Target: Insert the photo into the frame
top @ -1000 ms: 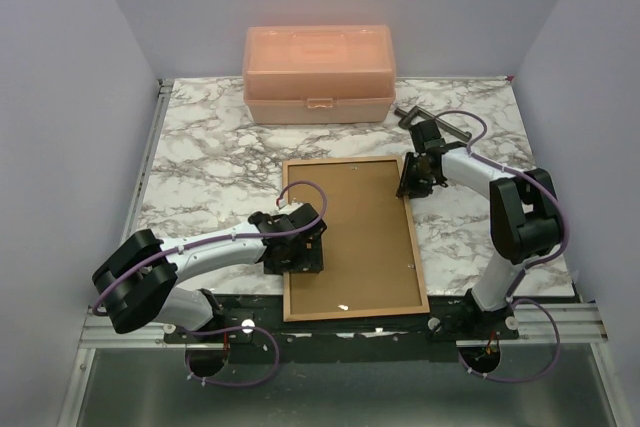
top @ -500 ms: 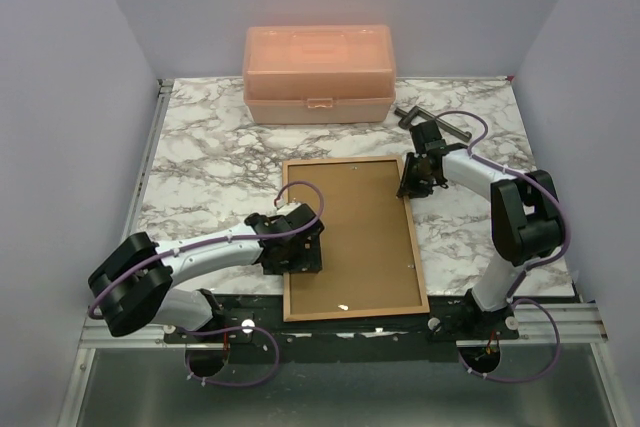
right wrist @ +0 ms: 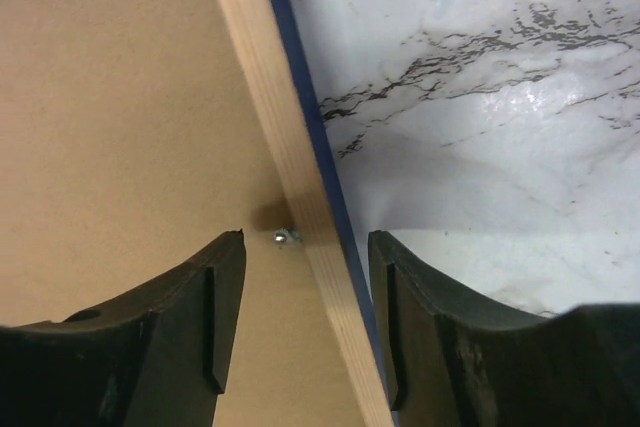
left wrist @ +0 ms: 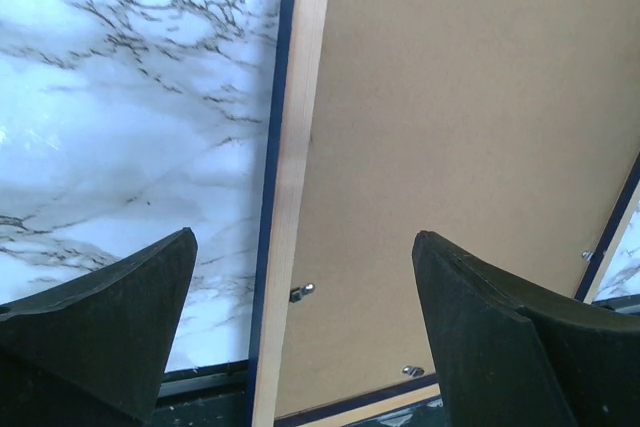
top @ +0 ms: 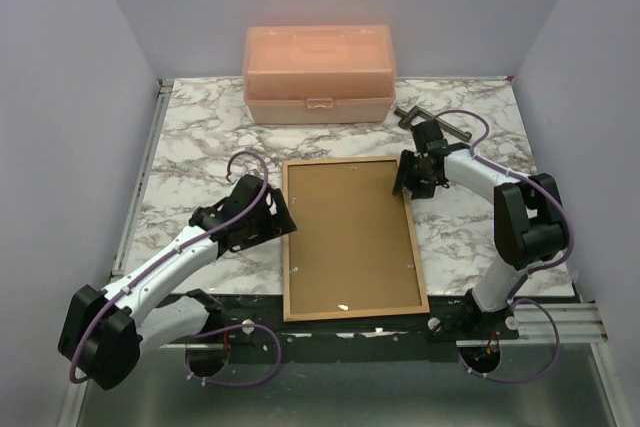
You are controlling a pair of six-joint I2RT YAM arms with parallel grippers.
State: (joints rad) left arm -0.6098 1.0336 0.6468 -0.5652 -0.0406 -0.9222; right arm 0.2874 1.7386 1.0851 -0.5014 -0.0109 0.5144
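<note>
Left jaws wide, right jaws parted.

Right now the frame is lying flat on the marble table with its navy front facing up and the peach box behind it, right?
Not quite. The frame lies flat on the marble table with its tan wood back facing up, brown backing board inside it, as the top external view shows. The peach box is behind it.

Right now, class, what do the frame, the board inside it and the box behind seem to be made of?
Frame: likely light wood, pale tan and matte, with a navy-painted edge.
Board: probably brown fibreboard or card; flat, dull, no grain.
Box: peach plastic, slightly translucent, with a moulded latch and soft sheen.
</note>
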